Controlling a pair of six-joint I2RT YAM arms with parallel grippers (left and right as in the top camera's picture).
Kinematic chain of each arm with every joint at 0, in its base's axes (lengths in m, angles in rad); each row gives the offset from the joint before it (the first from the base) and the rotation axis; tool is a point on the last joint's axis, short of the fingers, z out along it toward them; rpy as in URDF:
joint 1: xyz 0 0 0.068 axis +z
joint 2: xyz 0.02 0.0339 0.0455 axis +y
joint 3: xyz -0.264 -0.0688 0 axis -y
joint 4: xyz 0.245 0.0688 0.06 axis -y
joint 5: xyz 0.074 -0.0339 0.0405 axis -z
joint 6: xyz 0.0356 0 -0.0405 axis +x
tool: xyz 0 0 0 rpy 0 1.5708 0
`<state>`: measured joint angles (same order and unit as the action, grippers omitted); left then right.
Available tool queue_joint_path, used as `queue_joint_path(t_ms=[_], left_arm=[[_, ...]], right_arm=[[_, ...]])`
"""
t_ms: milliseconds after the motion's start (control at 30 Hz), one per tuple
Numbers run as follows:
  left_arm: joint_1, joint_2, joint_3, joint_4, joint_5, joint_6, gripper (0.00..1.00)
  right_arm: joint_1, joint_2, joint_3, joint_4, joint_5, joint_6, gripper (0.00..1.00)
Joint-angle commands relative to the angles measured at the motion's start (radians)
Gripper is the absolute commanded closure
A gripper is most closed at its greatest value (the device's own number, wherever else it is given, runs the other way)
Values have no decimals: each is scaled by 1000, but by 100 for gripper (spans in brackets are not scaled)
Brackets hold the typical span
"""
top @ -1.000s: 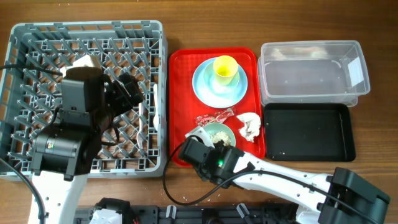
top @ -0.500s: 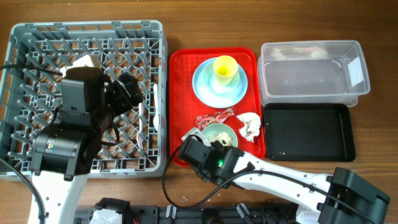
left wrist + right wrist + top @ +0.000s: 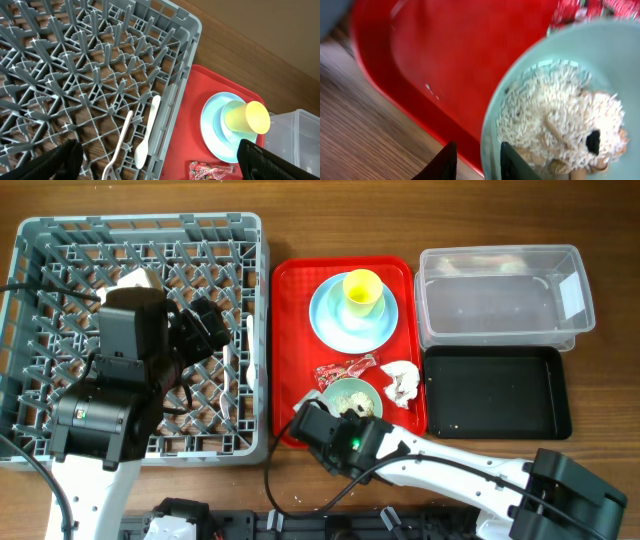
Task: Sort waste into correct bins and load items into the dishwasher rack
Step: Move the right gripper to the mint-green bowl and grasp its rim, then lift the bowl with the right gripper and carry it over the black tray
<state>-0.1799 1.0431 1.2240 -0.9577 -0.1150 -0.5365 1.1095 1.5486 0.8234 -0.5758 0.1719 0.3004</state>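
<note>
Rice scraps (image 3: pixel 545 120) in pale green bowl (image 3: pixel 602 47), right end effector (image 3: pixel 480 162) parted astride rim, left end effector (image 3: pixel 162 162) wide, empty

From overhead, we find bare floor on the red tray (image 3: pixel 292 320) at 9 to 11 and about 4 o'clock of the pale green bowl (image 3: pixel 610 55). The wrapper (image 3: pixel 345 368) crowds it at 12, the napkin (image 3: pixel 401 381) at 3. The black tray (image 3: pixel 495 392) and clear tub (image 3: pixel 500 305) stand open to the right.
</note>
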Motion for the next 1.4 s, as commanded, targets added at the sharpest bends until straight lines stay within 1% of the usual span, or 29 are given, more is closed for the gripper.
queue_joint_path(t_ms=[0,100,167,367,400,433,567,667,800,867,900,967,1000,1200,1267,1367], left_arm=[[8,-2,6,3,-6,1,0],[8,-2,6,3,-6,1,0],[8,-2,6,3,-6,1,0],[8,-2,6,3,-6,1,0],[8,-2,6,3,-6,1,0],[8,-2,6,3,-6,1,0],[8,-2,6,3,-6,1,0],[8,-2,6,3,-6,1,0],[8,-2,6,3,-6,1,0],[8,-2,6,3,-6,1,0],[8,-2,6,3,-6,1,0],[8,-2,6,3,-6,1,0],[8,-2,6,3,-6,1,0],[8,-2,6,3,-6,1,0],[8,-2,6,3,-6,1,0],[8,-2,6,3,-6,1,0]], right_arm=[[2,13,-24,0,-16,-2,74],[2,13,-22,10,-16,-2,85],[2,13,-18,6,-16,-1,89],[2,11,24,4,-16,-11,90],[2,11,29,3,-15,-13,91],[2,11,30,3,-15,-13,95],[2,11,30,2,-13,-21,95],[2,11,30,3,-12,-21,89],[2,11,30,2,-16,-20,84],[2,11,30,2,-16,-20,84],[2,11,30,2,-16,-19,85],[2,11,30,1,-16,-20,94],[2,11,30,1,-16,-20,96],[-8,11,73,-20,-4,-24,96],[-31,11,141,-72,-4,-38,96],[-80,11,285,-201,21,-77,96]])
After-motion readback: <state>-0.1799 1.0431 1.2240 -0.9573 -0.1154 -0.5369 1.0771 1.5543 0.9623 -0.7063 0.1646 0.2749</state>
